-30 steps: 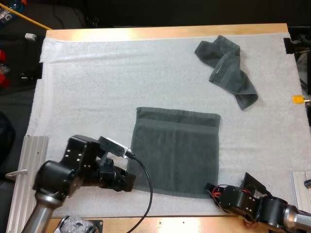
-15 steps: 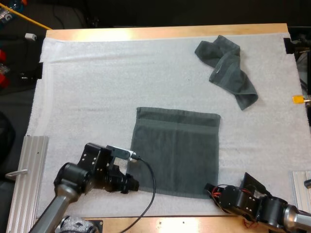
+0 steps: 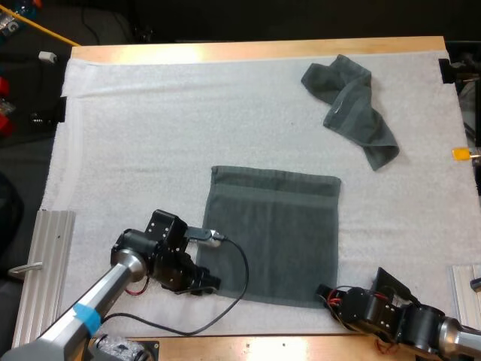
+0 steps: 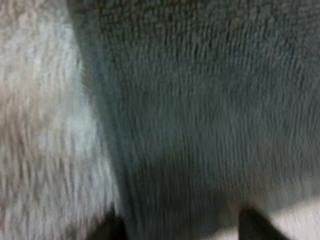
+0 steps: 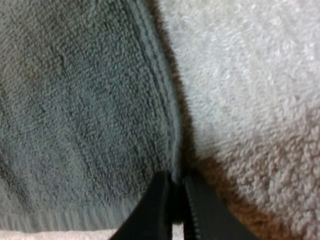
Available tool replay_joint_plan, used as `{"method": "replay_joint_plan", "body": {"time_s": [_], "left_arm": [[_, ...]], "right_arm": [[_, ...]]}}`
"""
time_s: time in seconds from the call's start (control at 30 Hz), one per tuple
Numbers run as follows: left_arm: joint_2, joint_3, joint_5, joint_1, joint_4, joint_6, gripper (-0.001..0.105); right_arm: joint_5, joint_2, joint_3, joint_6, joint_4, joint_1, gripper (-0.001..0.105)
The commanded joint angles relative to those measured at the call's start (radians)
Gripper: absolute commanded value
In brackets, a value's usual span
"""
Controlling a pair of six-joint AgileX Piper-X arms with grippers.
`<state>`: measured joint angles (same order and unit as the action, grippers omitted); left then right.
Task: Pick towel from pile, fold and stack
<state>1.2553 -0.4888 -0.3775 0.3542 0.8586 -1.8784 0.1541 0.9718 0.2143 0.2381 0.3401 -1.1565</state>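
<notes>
your left gripper [image 3: 207, 284] sits at the near-left corner of the flat towel [image 3: 274, 233], fingers [image 4: 250, 226] spread apart with the hem between them, not gripping. your right gripper [image 3: 325, 293] is clenched on that towel's near-right edge. the crumpled towel [image 3: 352, 109] lies well apart, far right on the mat [image 3: 150, 135].
</notes>
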Motion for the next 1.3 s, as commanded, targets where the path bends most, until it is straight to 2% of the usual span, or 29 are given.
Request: {"method": "replay_joint_plan", "body": {"time_s": [0.0, 0.1, 0.17, 0.27, 0.63, 0.7, 0.87, 1.0, 1.17, 1.27], "left_arm": [[0.012, 0.004, 0.007, 0.004, -0.015, -0.005, 0.050], [0.014, 0.004, -0.053, 0.004, -0.019, 0.008, 0.050], [0.014, 0.004, -0.132, 0.004, -0.024, 0.022, 0.050], [0.014, 0.004, -0.198, 0.004, -0.038, 0.029, 0.050], [0.014, 0.002, -0.197, 0.004, -0.047, 0.029, 0.049], [0.014, 0.002, -0.197, 0.004, -0.047, 0.026, 0.043], [0.014, 0.002, -0.178, 0.004, -0.042, 0.022, 0.001], [-0.009, -0.001, -0.167, 0.004, -0.014, 0.022, 0.000], [-0.113, -0.025, -0.167, 0.004, 0.100, 0.044, 0.000], [-0.181, -0.034, -0.167, 0.004, 0.193, 0.078, 0.000]], "right_arm": [[-0.009, 0.000, -0.006, 0.008, 0.000, 0.002, 0.000], [-0.009, 0.000, -0.006, 0.008, 0.000, 0.002, 0.000], [-0.009, 0.000, -0.006, 0.008, 0.000, 0.002, 0.000], [-0.009, 0.000, -0.006, 0.008, 0.000, 0.002, 0.000], [-0.009, 0.000, -0.006, 0.012, 0.000, 0.002, 0.000], [-0.009, 0.000, -0.006, 0.014, 0.000, 0.002, 0.000], [-0.003, 0.000, -0.004, 0.071, 0.005, 0.002, 0.000], [0.022, 0.000, 0.045, 0.118, 0.115, 0.002, 0.000], [0.022, 0.000, 0.194, 0.292, 0.358, 0.002, 0.000], [0.024, 0.003, 0.272, 0.361, 0.448, 0.002, 0.000]]}}
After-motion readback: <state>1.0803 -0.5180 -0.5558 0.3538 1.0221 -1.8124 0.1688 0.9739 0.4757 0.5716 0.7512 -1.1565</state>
